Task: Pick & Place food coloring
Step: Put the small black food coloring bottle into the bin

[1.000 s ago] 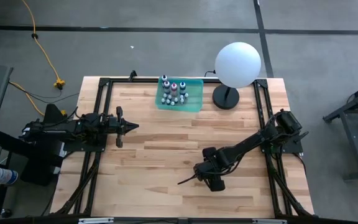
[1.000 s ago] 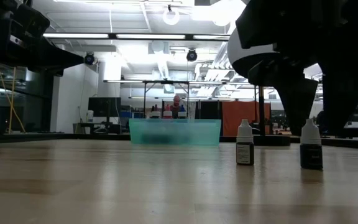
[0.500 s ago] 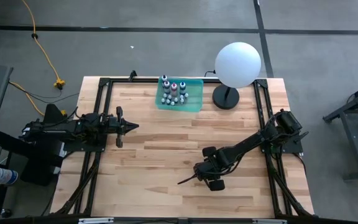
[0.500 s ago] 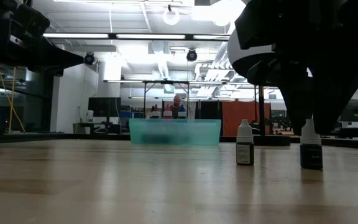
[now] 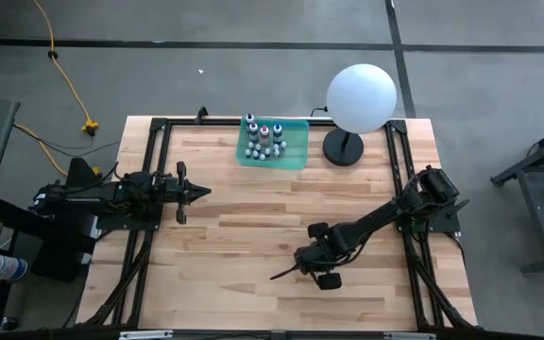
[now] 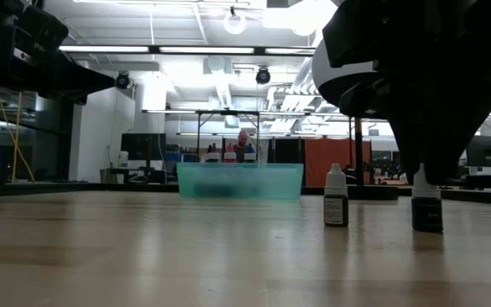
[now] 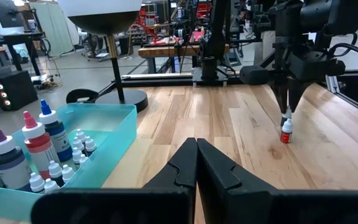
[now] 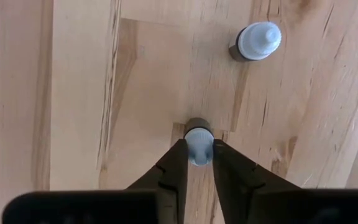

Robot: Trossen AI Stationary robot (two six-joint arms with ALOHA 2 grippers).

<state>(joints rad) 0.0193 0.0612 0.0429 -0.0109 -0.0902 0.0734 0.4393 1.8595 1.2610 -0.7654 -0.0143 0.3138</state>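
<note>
Two tiny food coloring bottles with white caps stand upright on the wooden table near its right front. My right gripper (image 5: 317,269) points down over one of them (image 6: 426,213), shut on its cap (image 8: 197,144). The other bottle (image 6: 336,205) stands free beside it on its base (image 8: 257,40). More bottles stand in the teal tray (image 5: 296,159) at the far middle. My left gripper (image 7: 196,162) waits shut and level at the table's left side (image 5: 201,192). My right gripper pinches the small bottle's white cap (image 8: 197,149) between its two fingertips (image 8: 178,158). The fingers come from above, pointing almost straight down. The bottle stands upright with its dark base on the table (image 6: 426,226).
A white globe lamp (image 5: 361,97) on a black foot (image 5: 344,149) stands at the far right, next to the tray. Black frame rails (image 5: 399,179) run along the table's sides. Bare wood lies between the bottles and the tray.
My right gripper's fingers have closed in from either side of the bottle onto its cap, while the arm has stayed where it was. The bottle has not moved.
</note>
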